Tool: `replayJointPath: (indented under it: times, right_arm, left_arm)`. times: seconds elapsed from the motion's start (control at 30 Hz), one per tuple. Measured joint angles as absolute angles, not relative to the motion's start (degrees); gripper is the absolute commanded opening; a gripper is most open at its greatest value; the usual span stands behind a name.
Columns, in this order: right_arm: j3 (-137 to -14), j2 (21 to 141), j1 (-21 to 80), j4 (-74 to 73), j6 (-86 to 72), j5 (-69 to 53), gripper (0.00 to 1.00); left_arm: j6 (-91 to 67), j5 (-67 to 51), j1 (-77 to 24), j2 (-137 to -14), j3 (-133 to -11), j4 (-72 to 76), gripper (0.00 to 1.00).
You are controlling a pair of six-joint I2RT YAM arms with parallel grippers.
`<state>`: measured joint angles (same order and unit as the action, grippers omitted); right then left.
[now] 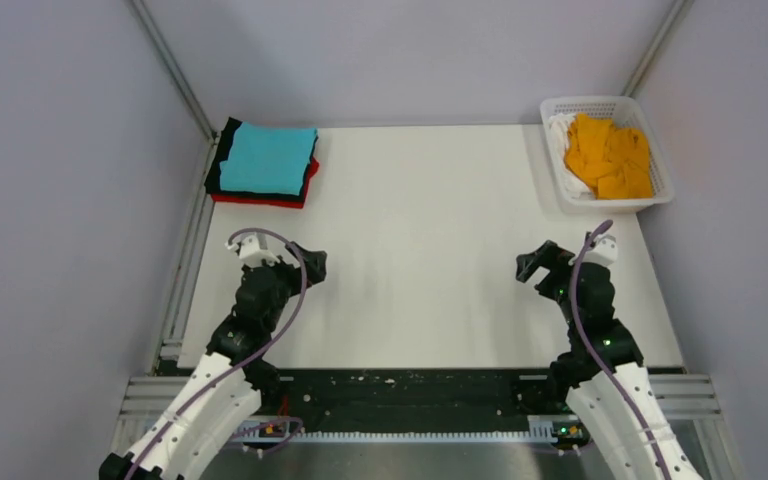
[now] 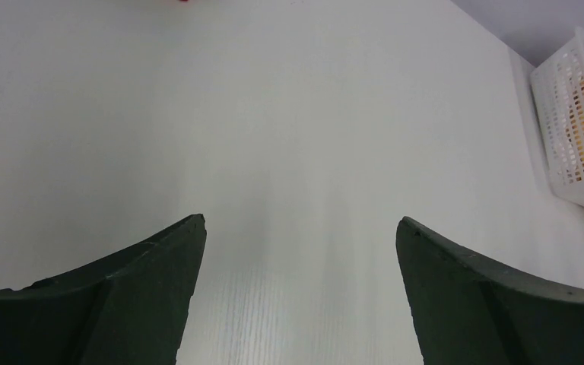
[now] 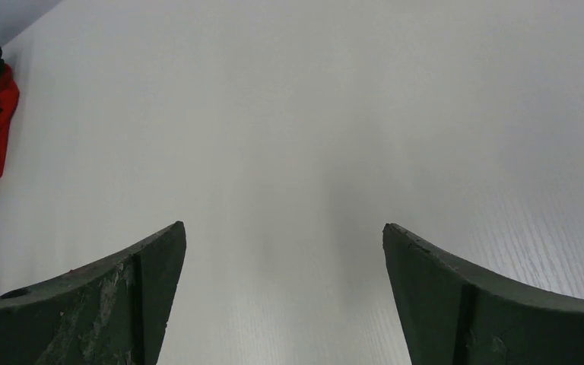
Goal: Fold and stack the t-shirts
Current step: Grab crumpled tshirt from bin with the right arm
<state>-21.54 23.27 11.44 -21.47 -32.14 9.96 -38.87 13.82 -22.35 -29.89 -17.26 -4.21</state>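
Left pincer (image 1: 305, 262) and right pincer (image 1: 537, 262) hover spread apart and empty over the table (image 1: 420, 230), its far-left corner holding the stacked cyan t-shirt (image 1: 268, 160), black t-shirt (image 1: 226, 150) and red t-shirt (image 1: 260, 199), its far-right corner the mesh basket (image 1: 615, 205) with the orange-yellow t-shirt (image 1: 610, 155) and white t-shirt (image 1: 560, 135).

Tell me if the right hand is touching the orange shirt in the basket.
Apart. The top view shows the right hand over the table, a wide bare stretch separating it from the orange shirt.

A robotics lab test cell: bare white table (image 1: 430, 250) walled by plain grey panels (image 1: 50, 200) on aluminium struts (image 1: 172, 70), left arm (image 1: 222, 380) and right arm (image 1: 615, 385) bolted to a metal rail (image 1: 145, 395).
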Motion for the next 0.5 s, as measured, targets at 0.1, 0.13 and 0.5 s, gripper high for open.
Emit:
replayJointPath:
  times: [0.1,0.13,0.5]
  right_arm:
    - [-21.5,23.3,11.4,-21.5,-31.9,10.3,0.99]
    - [-21.5,23.3,11.4,-21.4,-31.4,10.3,0.99]
    - [-36.2,46.1,11.4,-14.9,-28.0,14.2,0.99]
  left_arm:
    - [-39.0,13.8,-22.3,-29.3,-17.3,-4.3,0.99]
    - [-39.0,13.8,-22.3,-29.0,-17.2,-4.0,0.99]
    - [-39.0,12.7,-22.3,-28.2,-15.7,1.2,0.99]
